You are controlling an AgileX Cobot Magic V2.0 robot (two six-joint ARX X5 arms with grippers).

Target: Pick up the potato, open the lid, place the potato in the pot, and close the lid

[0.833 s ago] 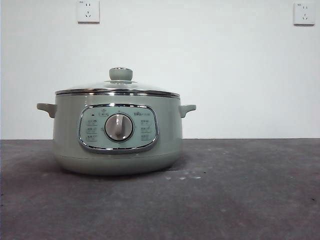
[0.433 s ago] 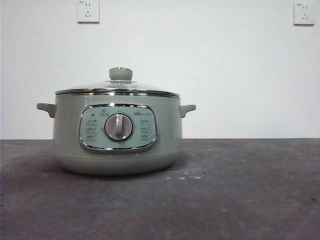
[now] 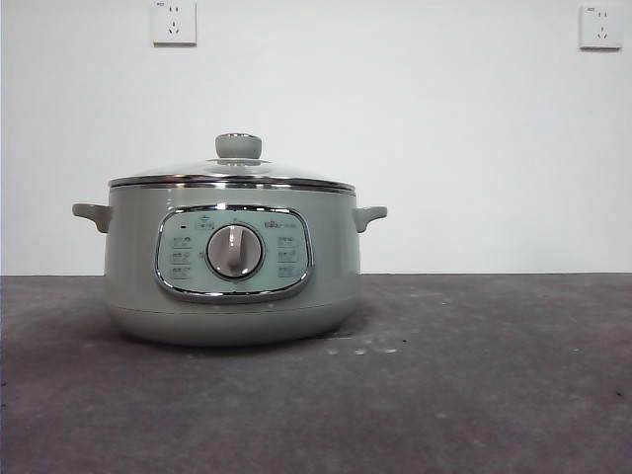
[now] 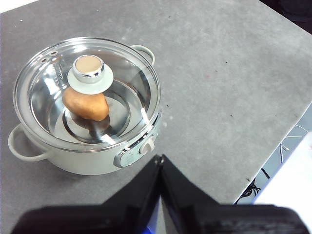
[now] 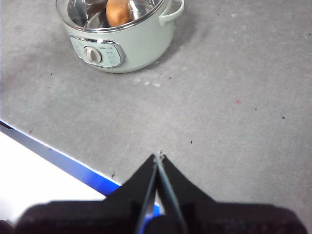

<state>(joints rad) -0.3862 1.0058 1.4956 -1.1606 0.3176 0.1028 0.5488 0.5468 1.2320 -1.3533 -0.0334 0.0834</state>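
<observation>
On the grey table (image 3: 494, 395) the pot (image 3: 229, 267) stands with the lid (image 3: 233, 176) seated on its rim, exactly as it stood a second ago; nothing has shifted, which suggests the task is finished and both arms are waiting. Neither arm appears in the front view, and the pot's wall hides the contents there, while the left wrist view looks down through the glass at the potato (image 4: 86, 104) lying inside. Both the left gripper (image 4: 160, 161) and the right gripper (image 5: 158, 158) hang well clear, jaws pressed together on nothing.
</observation>
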